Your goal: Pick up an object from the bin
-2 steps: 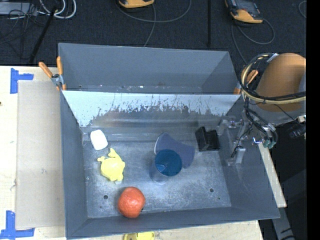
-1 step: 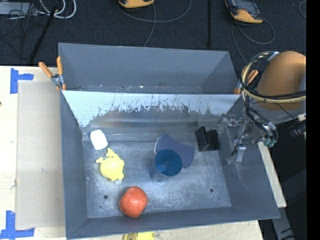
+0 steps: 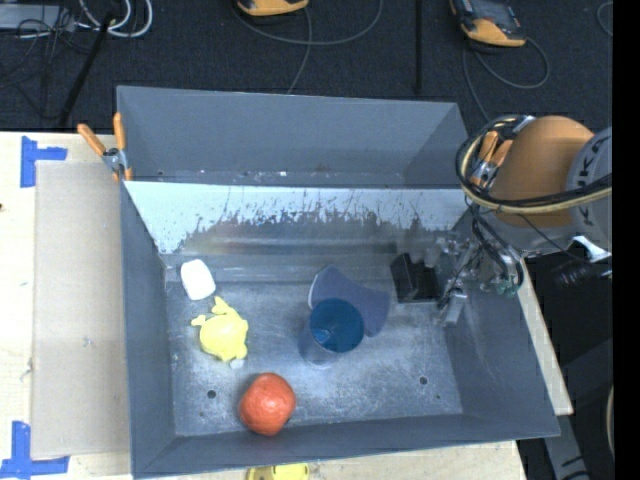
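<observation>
One risk: your gripper (image 3: 448, 293), whether spread or closed I cannot tell, sits near the upright blue cup (image 3: 337, 323), which could tip over if nudged.

One camera looks down on the grey bin (image 3: 290, 148) from above and a little to one side. It is tilted so that the wall beyond the claw (image 3: 442, 294) shows its whole inner face, while the wall nearer than the claw is seen almost edge-on. The camera sits far enough back to take in the entire bin and a band of dark floor (image 3: 330, 63) past it. It is probably mounted fairly high. The arm (image 3: 540, 173) comes in behind the claw from the picture's right.
</observation>
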